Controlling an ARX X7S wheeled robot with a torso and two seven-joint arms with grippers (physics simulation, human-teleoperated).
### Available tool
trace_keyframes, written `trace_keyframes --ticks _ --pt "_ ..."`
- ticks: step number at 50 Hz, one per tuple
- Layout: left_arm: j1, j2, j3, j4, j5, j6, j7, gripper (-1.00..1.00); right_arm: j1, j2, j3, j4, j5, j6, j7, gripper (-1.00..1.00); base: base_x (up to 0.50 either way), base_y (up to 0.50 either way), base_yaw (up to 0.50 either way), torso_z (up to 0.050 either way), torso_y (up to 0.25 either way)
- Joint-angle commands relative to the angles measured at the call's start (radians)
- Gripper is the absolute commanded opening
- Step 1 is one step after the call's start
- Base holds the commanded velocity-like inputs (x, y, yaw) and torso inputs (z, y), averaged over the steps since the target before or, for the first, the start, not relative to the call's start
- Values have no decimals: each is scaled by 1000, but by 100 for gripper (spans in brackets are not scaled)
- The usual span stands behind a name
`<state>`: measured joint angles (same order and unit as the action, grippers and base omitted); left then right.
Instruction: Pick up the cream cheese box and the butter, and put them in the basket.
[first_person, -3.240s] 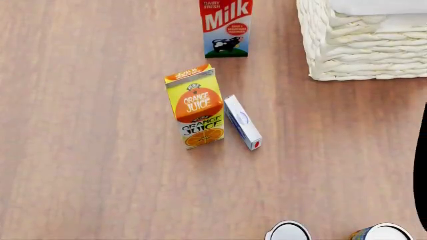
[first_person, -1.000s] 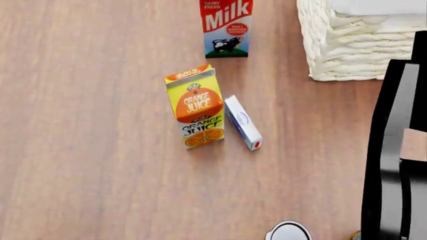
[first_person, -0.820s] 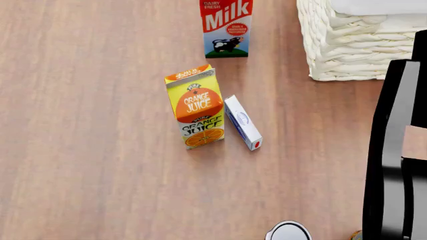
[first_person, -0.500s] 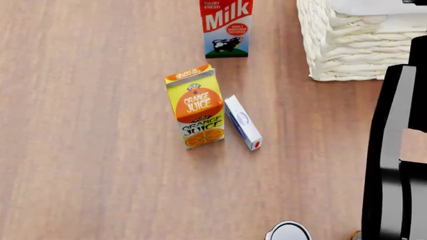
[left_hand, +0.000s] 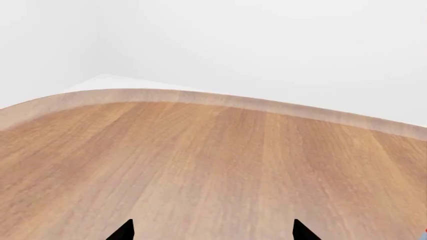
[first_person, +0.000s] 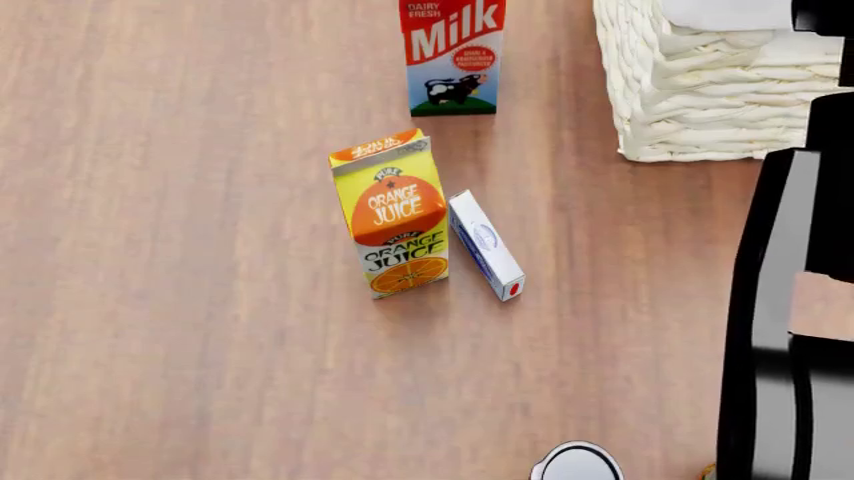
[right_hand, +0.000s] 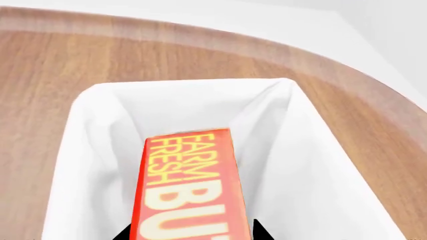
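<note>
The butter (right_hand: 189, 187) is a red box with orange-yellow "FARM FRESH BU…" lettering, clamped in the right claw (right_hand: 189, 231) right above the white-lined basket (right_hand: 313, 165). Its lower end is cut off. The cream cheese box (first_person: 486, 245) lies flat beside the orange juice carton (first_person: 391, 212). Left claw (left_hand: 212, 231) tips sit apart. The right arm has moved further over the basket than half a second ago.
</note>
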<state>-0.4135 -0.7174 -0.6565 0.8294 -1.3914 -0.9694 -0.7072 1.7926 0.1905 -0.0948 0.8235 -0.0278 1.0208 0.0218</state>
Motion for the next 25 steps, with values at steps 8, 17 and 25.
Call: trace_keyframes --ticks 8,17,25 --pt "3 -7 -1 0 -8 7 -6 100 -7 3 -7 -11 -9 -14 -3 -100 0 0 0 0 1" --pt "4 -7 4 1 -4 11 -5 100 -24 4 -3 -18 -4 -12 0 -100 0 0 0 1 1" --pt "7 -8 6 1 0 14 -3 100 -36 5 -2 -22 1 -11 0 -100 0 0 0 0 0"
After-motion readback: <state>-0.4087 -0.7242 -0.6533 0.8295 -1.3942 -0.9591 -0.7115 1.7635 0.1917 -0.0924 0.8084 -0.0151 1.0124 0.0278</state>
